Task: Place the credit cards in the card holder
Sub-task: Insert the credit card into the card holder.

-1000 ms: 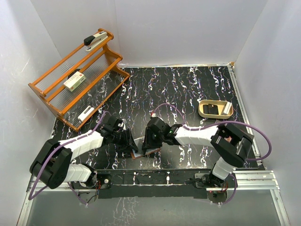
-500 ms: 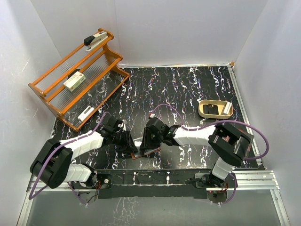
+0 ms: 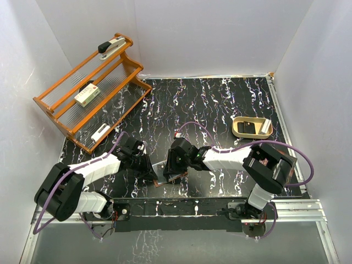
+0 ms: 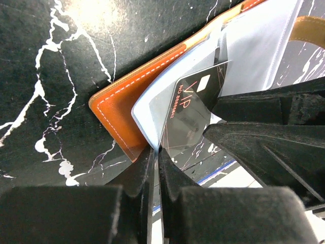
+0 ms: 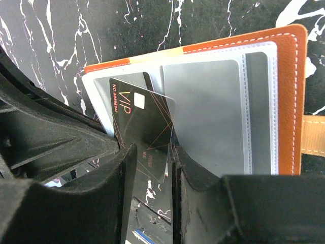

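Note:
The card holder (image 5: 292, 101) lies spread open at the table's near edge, orange-brown leather (image 4: 122, 99) with pale clear sleeves inside. One dark credit card (image 5: 137, 117) marked VIP rests slanted on the sleeves, its top corner lying on top of a clear pocket. The same card (image 4: 190, 109) shows in the left wrist view. My left gripper (image 4: 155, 152) is shut on the pale sleeve edge of the holder, right at the card's lower corner. My right gripper (image 5: 152, 152) points down over the card, fingers a little apart, and the card's face shows in the gap. From above, both grippers (image 3: 153, 175) (image 3: 171, 175) crowd over the holder (image 3: 158, 182).
A wooden rack (image 3: 88, 93) stands at the back left with a stapler (image 3: 111, 45) and a white-and-green box (image 3: 87, 95) on it. A tan tray (image 3: 252, 127) sits at the right. The table's front edge runs just below the holder.
The left gripper's jaws have closed onto the sleeve edge. The right gripper has shifted slightly left over the holder.

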You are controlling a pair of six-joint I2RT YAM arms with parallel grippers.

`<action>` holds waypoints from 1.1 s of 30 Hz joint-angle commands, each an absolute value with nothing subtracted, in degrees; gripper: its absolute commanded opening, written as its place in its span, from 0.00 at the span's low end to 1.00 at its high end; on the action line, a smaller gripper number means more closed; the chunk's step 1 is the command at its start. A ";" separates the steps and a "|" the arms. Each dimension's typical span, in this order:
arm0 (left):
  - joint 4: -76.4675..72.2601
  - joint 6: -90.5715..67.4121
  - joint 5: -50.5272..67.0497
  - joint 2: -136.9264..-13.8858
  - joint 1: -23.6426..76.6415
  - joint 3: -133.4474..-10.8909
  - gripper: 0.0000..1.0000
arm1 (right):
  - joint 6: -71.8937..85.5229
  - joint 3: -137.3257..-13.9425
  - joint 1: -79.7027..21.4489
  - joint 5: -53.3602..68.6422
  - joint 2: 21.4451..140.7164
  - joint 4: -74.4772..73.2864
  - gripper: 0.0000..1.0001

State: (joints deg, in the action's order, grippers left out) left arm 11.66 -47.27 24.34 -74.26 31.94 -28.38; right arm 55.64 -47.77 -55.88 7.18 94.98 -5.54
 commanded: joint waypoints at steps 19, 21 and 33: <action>12.06 -48.96 23.38 -69.80 31.67 -27.07 0.34 | 55.46 -47.36 -56.37 9.54 95.65 -0.13 0.31; 11.39 -48.96 23.79 -70.92 31.72 -26.59 0.34 | 55.46 -47.14 -56.42 9.98 95.39 0.99 0.31; 10.55 -48.69 24.08 -71.42 31.73 -26.00 0.35 | 55.81 -46.28 -56.40 13.27 96.23 6.41 0.31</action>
